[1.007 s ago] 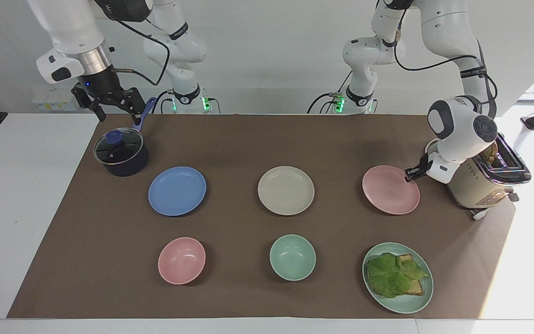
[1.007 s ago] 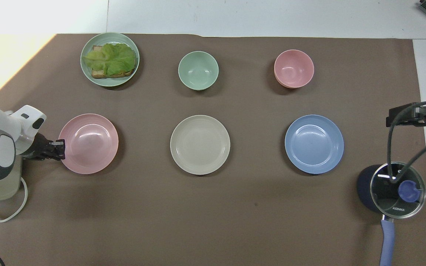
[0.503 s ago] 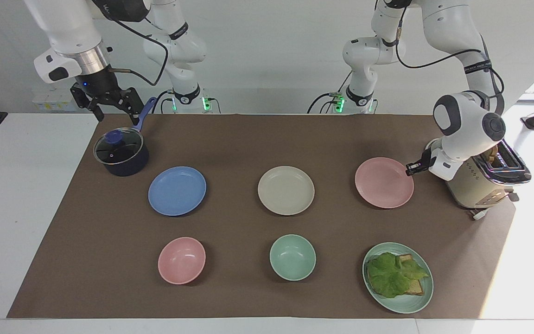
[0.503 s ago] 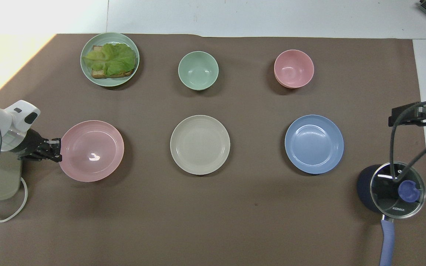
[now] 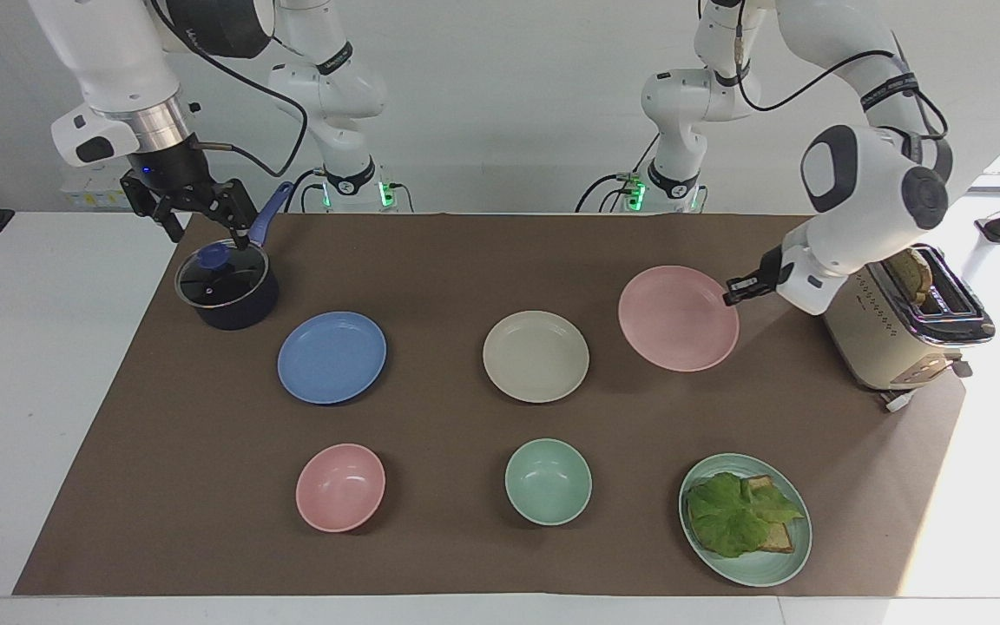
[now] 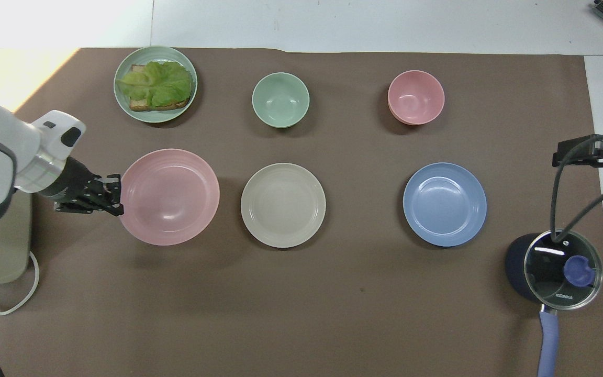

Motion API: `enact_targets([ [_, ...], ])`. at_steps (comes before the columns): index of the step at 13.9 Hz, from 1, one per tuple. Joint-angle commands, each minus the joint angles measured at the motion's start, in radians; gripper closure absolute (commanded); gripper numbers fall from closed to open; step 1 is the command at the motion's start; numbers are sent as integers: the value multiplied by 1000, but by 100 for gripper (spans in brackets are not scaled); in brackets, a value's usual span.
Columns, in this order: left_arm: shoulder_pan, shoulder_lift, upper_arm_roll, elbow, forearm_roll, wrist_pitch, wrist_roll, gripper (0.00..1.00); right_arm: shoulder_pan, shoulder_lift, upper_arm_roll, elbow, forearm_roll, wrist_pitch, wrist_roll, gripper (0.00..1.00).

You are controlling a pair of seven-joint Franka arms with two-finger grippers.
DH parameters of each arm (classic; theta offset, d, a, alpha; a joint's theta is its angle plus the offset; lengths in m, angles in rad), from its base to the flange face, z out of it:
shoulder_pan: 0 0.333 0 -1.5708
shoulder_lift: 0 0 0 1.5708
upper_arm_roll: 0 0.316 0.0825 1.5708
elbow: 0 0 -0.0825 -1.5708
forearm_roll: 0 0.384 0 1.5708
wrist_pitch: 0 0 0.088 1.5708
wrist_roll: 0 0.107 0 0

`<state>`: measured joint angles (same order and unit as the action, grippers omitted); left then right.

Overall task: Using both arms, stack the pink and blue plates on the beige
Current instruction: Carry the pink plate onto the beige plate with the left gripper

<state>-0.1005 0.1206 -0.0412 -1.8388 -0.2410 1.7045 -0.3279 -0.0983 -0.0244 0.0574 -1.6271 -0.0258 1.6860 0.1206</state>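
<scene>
Pink plate, raised off the brown mat and roughly level, gripped at the rim that faces the left arm's end of the table. The left gripper is clenched on that rim; its forearm slopes down from a bent elbow above the beige toaster, the wrist turned so the fingers point steeply down. The plate's shadow falls on bare mat beneath it, between the toaster and the beige plate.

The beige plate lies flat at the middle of the mat, its top bare. The pink plate's nearest rim hangs close to it with a narrow strip of mat showing between the two in the overhead view. The blue plate lies flat toward the right arm's end, well apart from the beige plate, with open mat between them.

The right gripper hangs with its fingers spread and nothing in them, above the mat's edge over the lidded dark pot; the right arm waits there, forearm near vertical.

Farther from the robots stand a pink bowl, a green bowl and a green plate carrying lettuce on bread, each separated from the plate row by a clear band of mat.
</scene>
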Motion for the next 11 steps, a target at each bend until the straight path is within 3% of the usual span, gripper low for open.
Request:
enact_targets([
  [1, -128, -4, 9, -23, -52, 75, -115, 100, -20, 4, 2, -77, 7, 99, -25, 0],
  [7, -304, 40, 9, -135, -76, 351, -191, 100, -47, 83, 2, -256, 21, 343, -143, 0],
  [11, -343, 89, 7, -168, -95, 463, -186, 100, -52, 115, 2, -353, 37, 500, -168, 0],
])
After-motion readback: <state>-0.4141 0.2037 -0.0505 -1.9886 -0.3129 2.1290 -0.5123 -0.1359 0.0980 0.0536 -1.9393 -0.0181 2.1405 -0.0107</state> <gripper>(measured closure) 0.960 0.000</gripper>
